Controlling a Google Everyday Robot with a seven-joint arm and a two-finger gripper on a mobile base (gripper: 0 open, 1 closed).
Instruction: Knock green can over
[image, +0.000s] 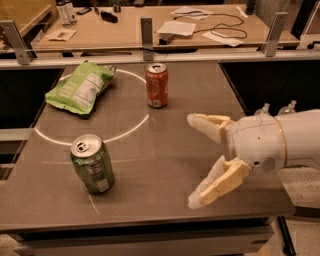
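Can first: the green can (92, 165) stands upright on the front left part of the dark grey table (150, 175), not far from its front edge. Its silver top with the pull tab faces up, and a pale label patch shows low on its side. It stands at the front of a thin white circle (135, 126) drawn on the tabletop, whose line disappears behind the can's upper part. A short white mark runs from its base toward the front edge. Nothing touches the can.

Farther back, on the circle's line at its right side, an orange-red can (157, 86) also stands upright, well apart from the green one. To the left of it, a flat light-green chip bag (80, 90) lies across the circle's far left arc.

The gripper (194, 160) hangs over the right part of the table, to the right of the green can and well apart from it. Its two cream-coloured fingers (220, 181) point left and are spread wide, one toward the back and one toward the front, with only bare tabletop between them; it has hold of nothing. Behind the fingers sits the rounded white wrist housing (260, 142), reaching in from the right edge.

Beyond the table, past a rail with metal posts (146, 32), a wooden desk (110, 31) carries loose papers (184, 27) and a dark cable (225, 24).
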